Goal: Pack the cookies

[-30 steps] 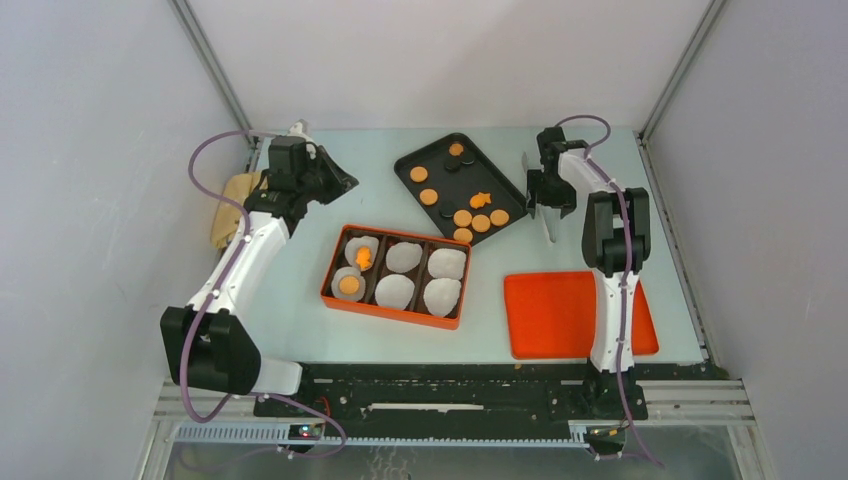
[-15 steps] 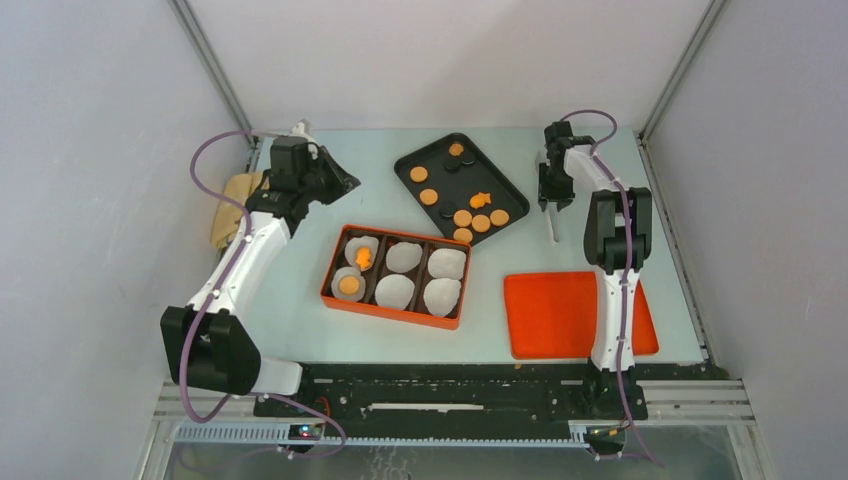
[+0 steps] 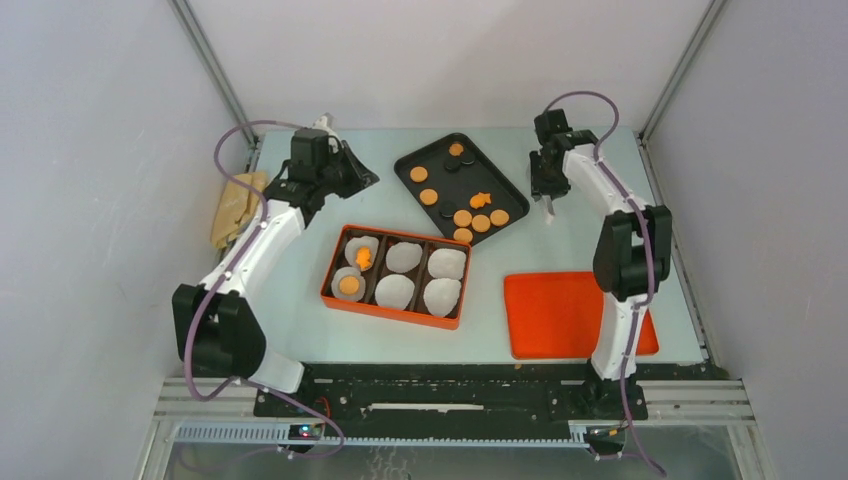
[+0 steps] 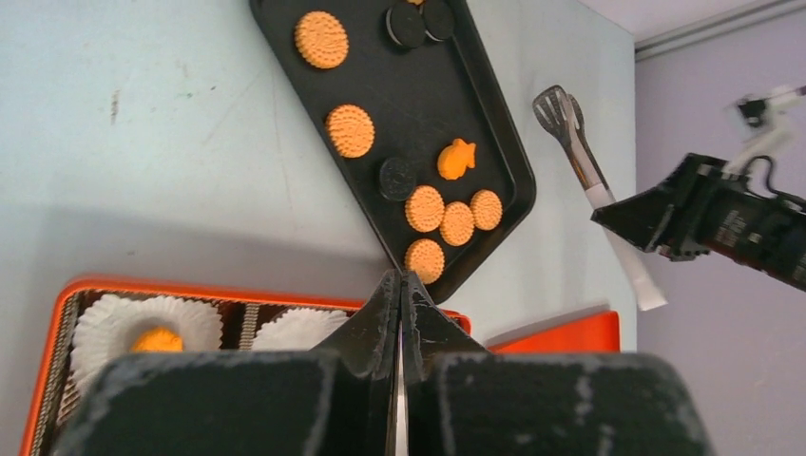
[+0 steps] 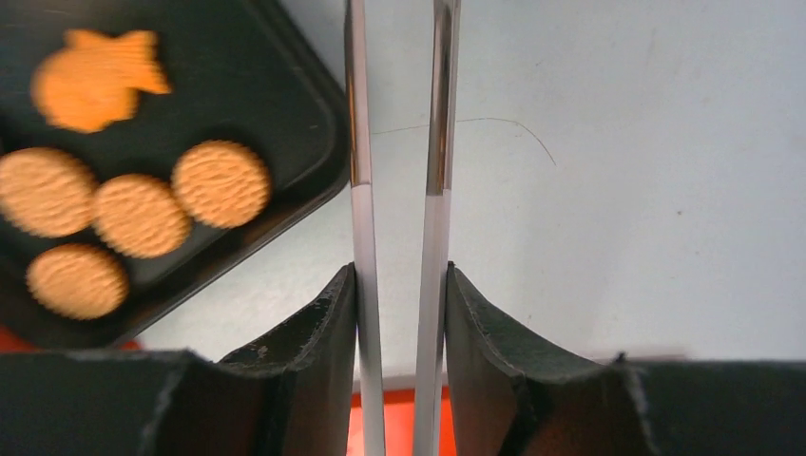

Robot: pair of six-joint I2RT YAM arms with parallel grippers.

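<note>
Several cookies (image 3: pixel 462 217) lie on a black tray (image 3: pixel 455 185) at the back: round orange ones, dark ones and a fish shape (image 4: pixel 455 159). An orange box (image 3: pixel 390 310) holds white paper liners; a fish cookie (image 3: pixel 363 258) and a round cookie (image 3: pixel 349 285) sit in its two left cups. My right gripper (image 3: pixel 548 192) stands just right of the tray, shut on metal tongs (image 5: pixel 359 142), both tong arms pressed between its fingers (image 5: pixel 399 275). My left gripper (image 3: pixel 365 180) hovers left of the tray, shut with nothing in it (image 4: pixel 399 280).
An orange lid (image 3: pixel 565 312) lies flat at the front right. A tan cloth (image 3: pixel 232 205) sits at the table's left edge. Frame posts stand at both back corners.
My right gripper has closed on the tongs and lifted them off the table. The left gripper has swung right, closer to the tray.
</note>
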